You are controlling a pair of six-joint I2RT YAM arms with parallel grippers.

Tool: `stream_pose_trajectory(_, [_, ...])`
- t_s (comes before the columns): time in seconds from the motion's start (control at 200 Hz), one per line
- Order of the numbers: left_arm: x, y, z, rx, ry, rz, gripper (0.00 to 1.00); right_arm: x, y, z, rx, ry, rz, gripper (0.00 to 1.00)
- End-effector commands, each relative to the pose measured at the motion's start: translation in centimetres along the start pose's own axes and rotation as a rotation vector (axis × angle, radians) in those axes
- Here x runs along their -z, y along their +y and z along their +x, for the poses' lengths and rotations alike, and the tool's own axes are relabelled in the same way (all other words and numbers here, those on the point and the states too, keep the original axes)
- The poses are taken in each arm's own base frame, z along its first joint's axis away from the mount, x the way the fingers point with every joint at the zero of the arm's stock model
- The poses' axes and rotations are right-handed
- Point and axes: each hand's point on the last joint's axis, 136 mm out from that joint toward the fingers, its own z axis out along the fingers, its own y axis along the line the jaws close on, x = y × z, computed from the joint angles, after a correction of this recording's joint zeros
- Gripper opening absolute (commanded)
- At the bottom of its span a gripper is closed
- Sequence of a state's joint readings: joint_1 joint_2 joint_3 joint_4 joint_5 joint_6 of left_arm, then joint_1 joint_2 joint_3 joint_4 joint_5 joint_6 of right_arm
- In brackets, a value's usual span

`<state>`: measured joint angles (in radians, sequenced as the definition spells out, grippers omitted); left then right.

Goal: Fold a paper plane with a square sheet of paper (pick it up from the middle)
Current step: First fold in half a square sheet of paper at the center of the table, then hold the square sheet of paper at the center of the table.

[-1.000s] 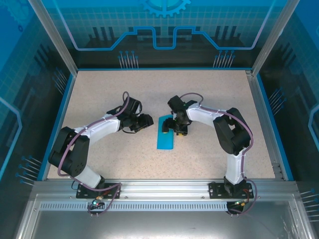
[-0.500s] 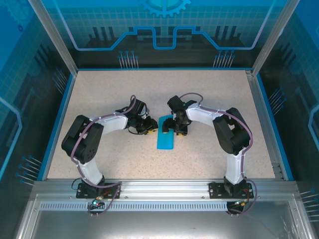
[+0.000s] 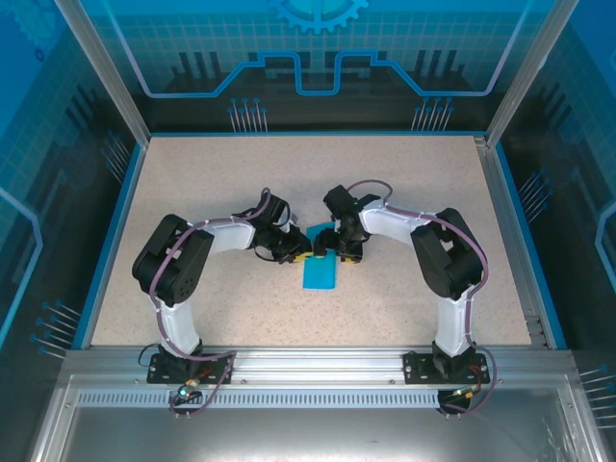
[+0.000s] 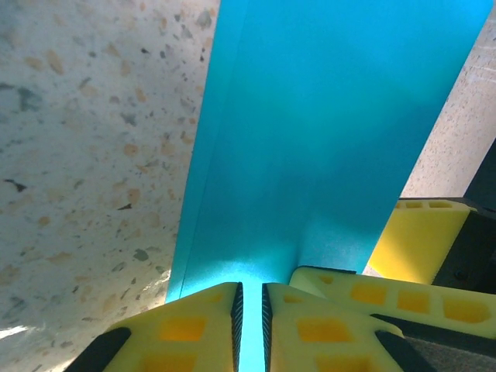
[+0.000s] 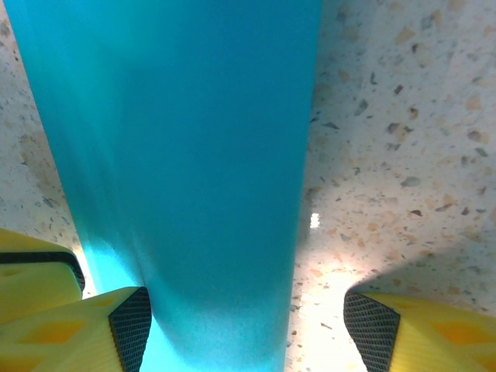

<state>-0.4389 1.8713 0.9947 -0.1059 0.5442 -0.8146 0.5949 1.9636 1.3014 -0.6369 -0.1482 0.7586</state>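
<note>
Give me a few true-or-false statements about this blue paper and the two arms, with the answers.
1. The blue paper lies on the table between the two arms. True.
2. The paper is a wide, unfolded square. False: it is a narrow strip.
3. The left arm's jaws are over the paper. True.
4. The right arm's jaws are shut tight. False: they stand wide open, astride the paper.
</note>
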Motion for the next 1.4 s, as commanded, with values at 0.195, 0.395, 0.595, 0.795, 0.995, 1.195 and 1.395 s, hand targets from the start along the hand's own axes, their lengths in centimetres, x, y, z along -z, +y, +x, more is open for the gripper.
stream_pose_trajectory(0.195, [-1.2,2.3,0.3,0.055,0.021,-0.093,0.13,-1.6,-0.1,1.5,0.008,0.059,-0.034,0.75])
stream_pose_trajectory(0.395, [-1.2,2.8,0.4,0.058,0.017,-0.108,0.13,0.7,0.8,0.4,0.021,0.012,-0.105,0.75])
stream_pose_trajectory(0.595, [-1.0,2.7,0.4,0.052,0.014,-0.108,0.13,2.2,-0.4,0.4,0.032,-0.035,-0.071,0.75])
stream_pose_trajectory(0.795, [-0.9,2.4,0.3,0.038,0.014,-0.111,0.13,2.5,0.7,0.4,0.065,-0.029,-0.176,0.69])
stream_pose_trajectory(0.995, [-0.8,2.3,0.3,0.031,0.015,-0.110,0.13,1.8,0.8,0.0,0.075,-0.028,-0.185,0.57])
stream_pose_trajectory(1.195, [-0.7,2.2,0.3,0.032,0.014,-0.109,0.13,1.0,0.5,0.2,0.079,-0.012,-0.187,0.48])
stream_pose_trajectory(1.395, [-0.5,1.9,0.3,0.025,0.010,-0.098,0.14,0.6,-0.3,0.4,0.078,-0.008,-0.159,0.46])
